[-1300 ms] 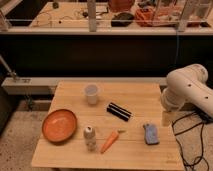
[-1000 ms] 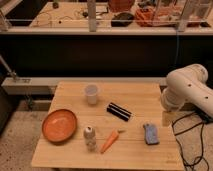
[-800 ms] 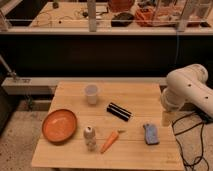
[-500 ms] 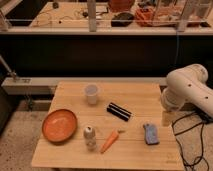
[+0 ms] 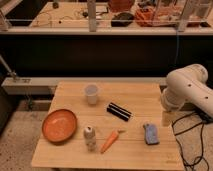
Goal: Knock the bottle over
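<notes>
The bottle (image 5: 90, 137) is small, pale beige-grey, with a whitish cap. It stands upright near the front edge of the wooden table (image 5: 135, 95), between an orange bowl and a carrot. My white arm (image 5: 187, 92) is folded at the table's right side. My gripper (image 5: 166, 118) hangs below the arm at the table's right edge, far to the right of the bottle and not touching anything.
A white open-topped cup (image 5: 91, 93) stands at the back middle. An orange bowl (image 5: 59, 125) sits front left and a carrot (image 5: 109, 141) lies right of the bottle. A black object (image 5: 119, 111) lies in the centre and a blue-grey sponge (image 5: 150, 133) at the right. Cables (image 5: 192, 150) lie on the floor at the right.
</notes>
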`<state>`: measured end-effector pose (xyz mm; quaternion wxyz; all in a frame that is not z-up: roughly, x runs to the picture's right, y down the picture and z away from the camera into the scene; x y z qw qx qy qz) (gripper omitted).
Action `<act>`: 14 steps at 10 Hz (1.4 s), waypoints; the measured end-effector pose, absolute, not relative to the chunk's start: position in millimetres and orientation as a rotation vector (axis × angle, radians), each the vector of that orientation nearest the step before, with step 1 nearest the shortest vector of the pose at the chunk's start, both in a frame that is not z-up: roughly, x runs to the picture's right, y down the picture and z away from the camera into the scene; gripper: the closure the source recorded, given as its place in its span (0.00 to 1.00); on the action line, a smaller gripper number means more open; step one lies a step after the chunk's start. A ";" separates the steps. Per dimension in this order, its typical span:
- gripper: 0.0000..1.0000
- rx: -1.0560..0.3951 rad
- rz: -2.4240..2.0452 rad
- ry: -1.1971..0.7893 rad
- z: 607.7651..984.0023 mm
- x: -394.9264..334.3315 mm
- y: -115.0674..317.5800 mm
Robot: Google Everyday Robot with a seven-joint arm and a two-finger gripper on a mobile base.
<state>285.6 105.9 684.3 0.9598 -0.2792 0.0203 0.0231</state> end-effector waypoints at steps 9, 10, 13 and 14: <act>0.20 -0.550 -0.069 0.002 675.6 240.7 106.9; 0.20 -0.550 -0.078 -0.001 674.6 239.5 108.2; 0.20 -0.547 -0.134 -0.022 671.2 209.1 110.2; 0.20 -0.543 -0.147 -0.027 670.0 205.7 110.2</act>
